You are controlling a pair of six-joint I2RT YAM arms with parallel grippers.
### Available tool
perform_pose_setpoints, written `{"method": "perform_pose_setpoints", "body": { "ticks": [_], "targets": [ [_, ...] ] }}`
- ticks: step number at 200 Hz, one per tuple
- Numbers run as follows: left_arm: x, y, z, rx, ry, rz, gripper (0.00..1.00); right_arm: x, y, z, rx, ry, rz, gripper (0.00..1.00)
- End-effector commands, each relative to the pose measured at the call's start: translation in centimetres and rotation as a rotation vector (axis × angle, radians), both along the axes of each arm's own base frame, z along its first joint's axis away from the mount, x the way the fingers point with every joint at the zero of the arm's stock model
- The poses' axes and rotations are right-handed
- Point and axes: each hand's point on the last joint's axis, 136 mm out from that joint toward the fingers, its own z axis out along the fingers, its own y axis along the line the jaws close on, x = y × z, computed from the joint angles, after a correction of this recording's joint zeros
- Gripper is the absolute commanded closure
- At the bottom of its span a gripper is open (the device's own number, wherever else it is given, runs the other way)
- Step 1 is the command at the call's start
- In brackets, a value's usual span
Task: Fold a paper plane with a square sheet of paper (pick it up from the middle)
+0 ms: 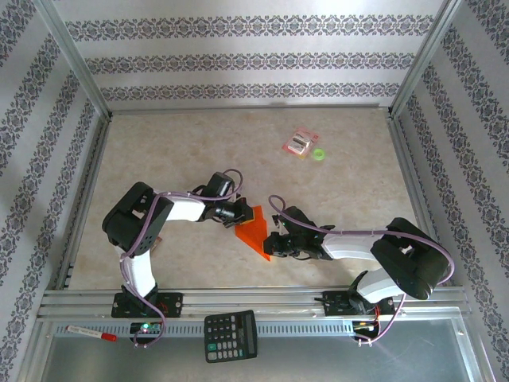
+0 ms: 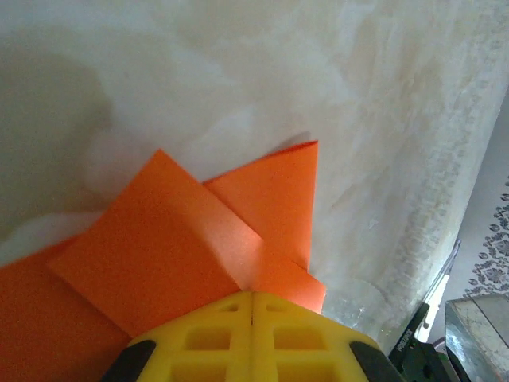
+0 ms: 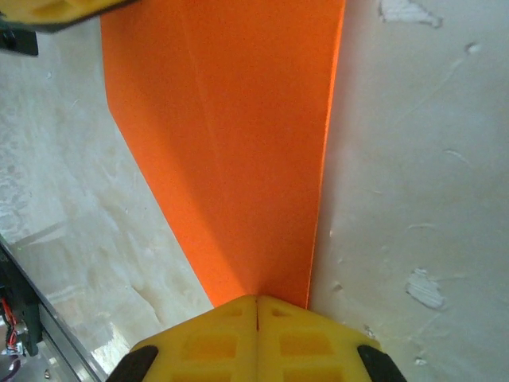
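Left gripper [image 1: 238, 213] has its yellow fingers [image 2: 231, 309] pressed together, clamped on the wide, flap-folded end of the paper plane [image 1: 256, 231]. The orange paper spans from there to the right gripper [image 1: 274, 240], whose fingers [image 3: 231, 318] are also closed, pinching the narrow pointed end. Expect the paper to be light, thin and limp across its span, stiffer along creases, and easily torn or crumpled; take hold at folded, multi-layer edges rather than single-ply corners. Beneath both grippers lies a beige marbled tabletop [image 1: 183, 151], smooth and probably slippery for paper. Beyond the right gripper, well apart, lies a pink-red packet [image 1: 301, 142]; patterned walls [image 1: 238, 60] enclose the cell.
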Motion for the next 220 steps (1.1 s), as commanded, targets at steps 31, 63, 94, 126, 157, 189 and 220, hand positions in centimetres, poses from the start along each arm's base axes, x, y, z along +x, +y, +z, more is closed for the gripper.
{"method": "perform_pose_setpoints", "body": {
  "ticks": [31,63,94,126,157,189,220],
  "targets": [
    [-0.2,1.1,-2.6,0.043,-0.005,-0.014,1.0,-0.6,-0.5,2.4,-0.003,-0.001,0.052,0.94],
    [-0.6,1.3,-3.0,0.05,0.005,-0.016,1.0,1.5,1.1,5.1,0.059,-0.061,0.063,0.92],
    [-0.7,1.4,-3.0,0.054,0.003,-0.022,1.0,3.0,2.3,4.9,0.072,-0.056,0.079,0.92],
    [-0.7,1.4,-2.8,0.057,-0.001,-0.028,1.0,4.0,3.7,4.0,0.073,-0.04,0.102,0.93],
    [-0.7,1.5,-2.8,0.069,-0.006,-0.036,1.0,4.7,4.2,2.8,0.064,-0.023,0.112,0.95],
    [-0.8,1.6,-2.9,0.073,-0.005,-0.038,1.0,5.0,4.2,1.3,0.05,0.005,0.117,0.97],
    [-0.7,1.7,-2.9,0.08,-0.007,-0.039,1.0,4.4,3.1,0.1,0.033,0.039,0.107,0.99]
  ]
}}
